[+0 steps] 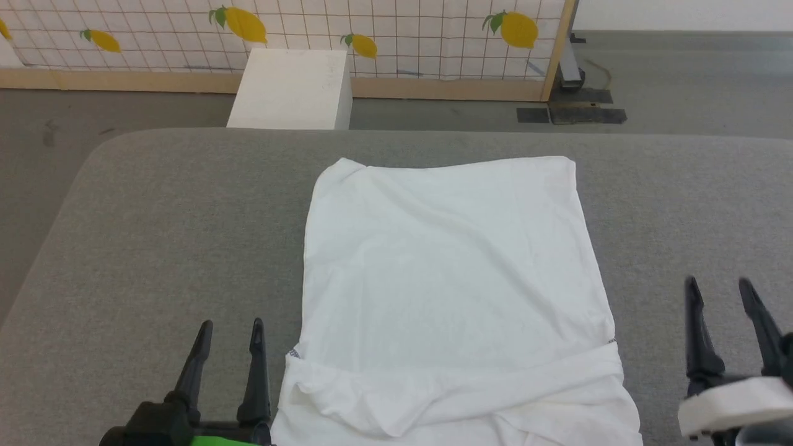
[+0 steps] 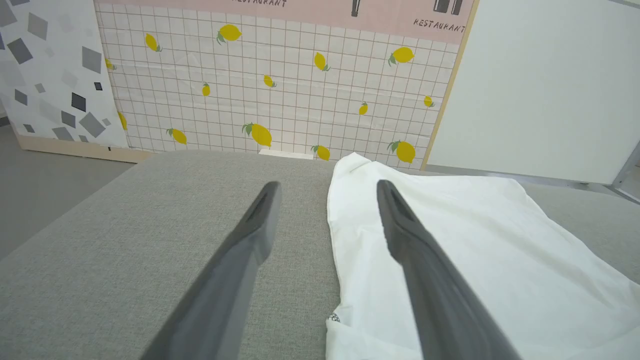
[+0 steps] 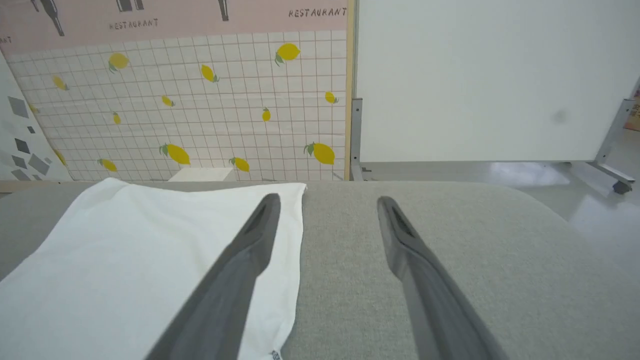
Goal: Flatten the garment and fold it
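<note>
Lies flat in the middle of the grey bench (image 1: 173, 235): the white shirt (image 1: 452, 279). Runs long from near to far, with a straight edge at the far end and a folded-over band with tiny dark stitches at the near end. Left tool (image 1: 232, 322) just beside its near left corner, fingers apart, holding nothing. Right tool (image 1: 718, 282) near its right side, fingers apart too, holding nothing. Past the bench, a white box (image 1: 291, 90) on the floor and a lemon wall (image 1: 403, 31). Nearest edge of the shirt cut off. Cannot tell where the neck is.
</note>
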